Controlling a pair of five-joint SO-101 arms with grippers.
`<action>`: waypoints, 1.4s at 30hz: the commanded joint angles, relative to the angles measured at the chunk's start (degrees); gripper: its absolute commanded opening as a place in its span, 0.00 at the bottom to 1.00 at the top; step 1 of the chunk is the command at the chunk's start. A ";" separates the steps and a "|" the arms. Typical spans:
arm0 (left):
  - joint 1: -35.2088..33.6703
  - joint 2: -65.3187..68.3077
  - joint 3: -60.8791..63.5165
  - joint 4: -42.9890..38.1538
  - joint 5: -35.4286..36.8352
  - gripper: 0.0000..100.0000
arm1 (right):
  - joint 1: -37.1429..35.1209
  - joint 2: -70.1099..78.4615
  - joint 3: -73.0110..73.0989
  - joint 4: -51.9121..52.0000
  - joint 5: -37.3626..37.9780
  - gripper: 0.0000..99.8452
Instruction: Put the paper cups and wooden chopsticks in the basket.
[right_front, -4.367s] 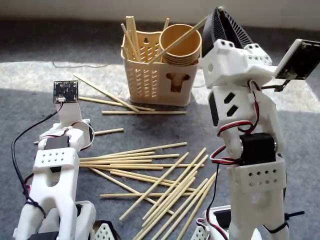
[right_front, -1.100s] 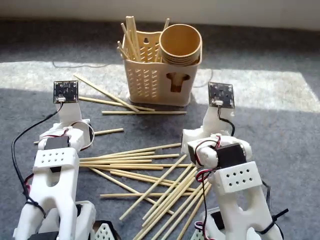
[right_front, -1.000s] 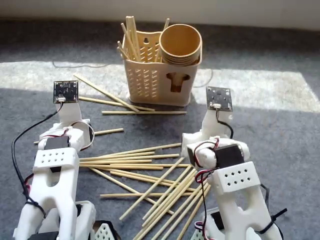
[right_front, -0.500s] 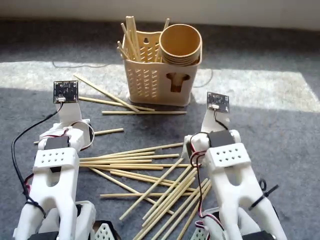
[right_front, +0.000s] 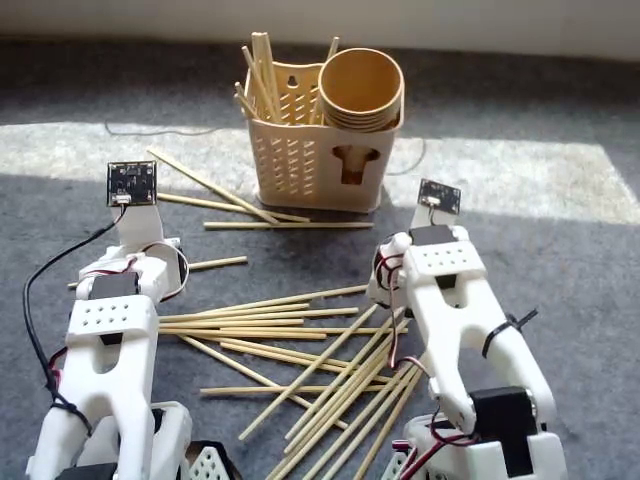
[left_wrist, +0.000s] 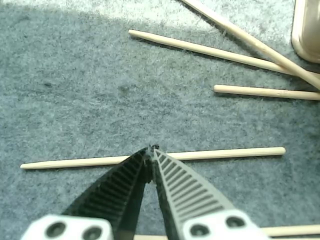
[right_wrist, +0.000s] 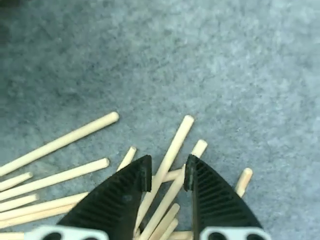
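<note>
My left gripper (left_wrist: 151, 150) has its ribbed jaws pinched together over fuzzy grey carpet (left_wrist: 75, 90). My right gripper (right_wrist: 167, 174) stands parted astride a round wooden chopstick (right_wrist: 176, 142).

Basket (right_front: 290, 165): no readable print on its wall.
Paper cups (right_front: 362, 95): plain, no lettering.
Camera boards (right_front: 132, 183): markings too small to read.
</note>
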 joint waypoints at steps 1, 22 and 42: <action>-0.75 -0.92 -0.22 -0.88 -0.44 0.02 | 0.66 1.45 -2.07 -3.38 -0.70 0.12; -0.75 -0.92 -0.22 -0.88 -0.44 0.02 | 0.57 -6.11 -2.42 0.92 -0.70 0.01; -0.75 -0.92 -0.22 -0.88 -0.44 0.02 | -4.35 -32.57 -2.51 3.82 -0.26 0.01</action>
